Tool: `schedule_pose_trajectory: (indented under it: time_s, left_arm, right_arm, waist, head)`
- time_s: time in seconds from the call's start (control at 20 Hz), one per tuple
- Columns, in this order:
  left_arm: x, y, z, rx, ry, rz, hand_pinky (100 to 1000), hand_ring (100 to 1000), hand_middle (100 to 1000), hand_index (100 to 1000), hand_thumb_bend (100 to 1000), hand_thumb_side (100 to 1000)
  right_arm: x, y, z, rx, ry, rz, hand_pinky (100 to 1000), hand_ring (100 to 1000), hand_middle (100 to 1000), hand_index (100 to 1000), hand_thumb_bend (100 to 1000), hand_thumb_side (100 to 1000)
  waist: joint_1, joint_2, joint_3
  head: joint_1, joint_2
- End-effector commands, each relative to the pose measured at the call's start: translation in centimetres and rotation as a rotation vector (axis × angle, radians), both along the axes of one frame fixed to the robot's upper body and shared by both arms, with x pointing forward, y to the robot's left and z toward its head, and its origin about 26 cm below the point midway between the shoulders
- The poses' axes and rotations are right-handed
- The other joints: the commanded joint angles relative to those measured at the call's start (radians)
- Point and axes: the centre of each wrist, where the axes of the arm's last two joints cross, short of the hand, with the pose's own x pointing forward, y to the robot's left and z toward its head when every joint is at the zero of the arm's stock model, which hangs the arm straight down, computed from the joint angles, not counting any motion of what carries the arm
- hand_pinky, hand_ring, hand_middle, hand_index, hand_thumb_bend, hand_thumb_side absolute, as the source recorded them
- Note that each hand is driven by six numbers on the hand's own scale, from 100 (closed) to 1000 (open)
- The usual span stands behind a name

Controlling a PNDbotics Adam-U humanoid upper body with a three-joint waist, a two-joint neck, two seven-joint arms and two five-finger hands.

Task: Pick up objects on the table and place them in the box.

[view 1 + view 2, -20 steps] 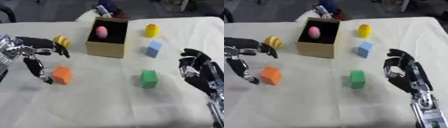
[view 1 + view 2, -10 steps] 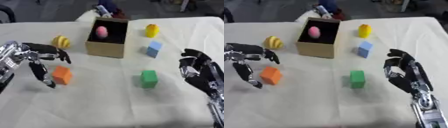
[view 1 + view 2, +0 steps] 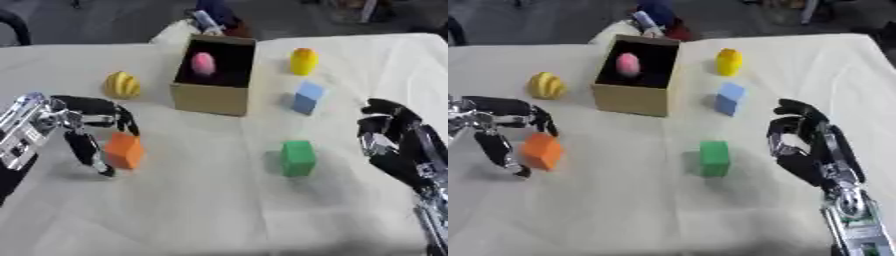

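While the far edge of the scene falls away to a dark floor with blurred shapes on it, most of the view is taken up by a table (image 3: 201, 215) under a cream cloth that shows faint creases. An open cardboard box (image 3: 213, 95) stands toward the far middle, and a pink egg-shaped thing (image 3: 203, 62) lies inside it. To the left of the box sits a yellow ridged thing (image 3: 122, 85); to its right, farther back, stands a yellow rounded thing (image 3: 303, 61), and nearer than that a light blue block (image 3: 308, 97). A green block (image 3: 297, 158) stands on the near right of the middle, well apart from the rest.

On the left, the left hand (image 3: 80, 119) arches over an orange block (image 3: 123, 149). Its fingers (image 3: 125, 121) curve down on the far side of the block and the thumb (image 3: 87, 150) reaches down just to the block's left, its tip at the cloth. The block rests on the table between them; whether either presses on it cannot be told.

On the right, the right hand (image 3: 805, 145) hovers to the right of the green block, fingers loosely curled and holding nothing.
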Motion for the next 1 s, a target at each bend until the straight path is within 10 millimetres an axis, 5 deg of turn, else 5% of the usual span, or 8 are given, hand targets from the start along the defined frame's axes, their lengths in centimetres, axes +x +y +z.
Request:
schedule_pose_trajectory:
  time_s: [0.05,0.3,0.6,1.0]
  left_arm:
    - [0.4,0.6,0.9,-0.007,-0.056,0.023,751,699,679,773,524,218]
    - [0.3,0.8,0.9,-0.026,-0.112,0.044,636,558,527,651,410,187]
    - [-0.2,1.3,2.4,-0.054,-0.176,0.061,595,505,471,586,360,181]
    - [-1.0,0.0,9.5,-0.108,-0.324,-0.002,596,505,467,581,383,193]
  right_arm:
    - [0.1,-0.2,0.7,-0.004,-0.021,0.003,698,686,703,812,100,181]
    - [0.1,-0.2,0.6,-0.004,-0.02,0.001,699,686,703,812,100,183]
    - [0.2,-0.2,0.7,-0.003,-0.022,0.0,698,686,703,812,100,185]
    - [0.1,-0.2,0.6,-0.005,-0.016,0.0,698,686,702,812,100,185]
  waist:
    - [0.009,-0.021,0.001]
    - [0.009,-0.02,0.0]
    - [0.011,-0.021,0.002]
    - [0.007,-0.026,0.005]
  head:
    - [-0.002,0.005]
    - [-0.005,0.005]
    - [-0.009,0.005]
    - [-0.013,0.005]
